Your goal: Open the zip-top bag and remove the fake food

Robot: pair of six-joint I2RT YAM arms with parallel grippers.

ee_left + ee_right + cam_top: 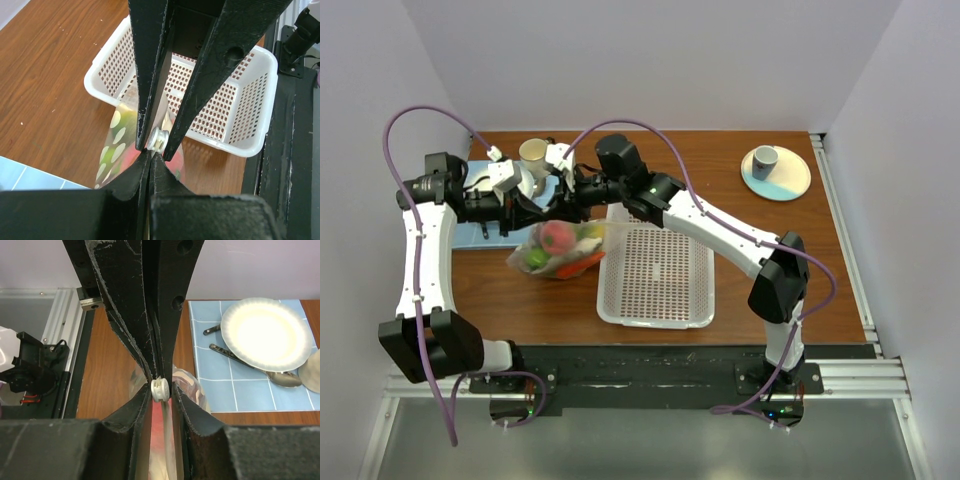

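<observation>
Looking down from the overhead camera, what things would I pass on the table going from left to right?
Blue tiled mat → zip-top bag holding the fake food → white perforated basket → plate with a grey cup on it.

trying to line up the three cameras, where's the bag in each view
Top: bag left of centre, just left of the basket.
Left wrist: centre, dotted plastic in front of the basket.
Right wrist: low centre, left of the blue mat.
Shared landmark: the blue mat, at the left in the top view and in the bottom left corner of the left wrist view.
</observation>
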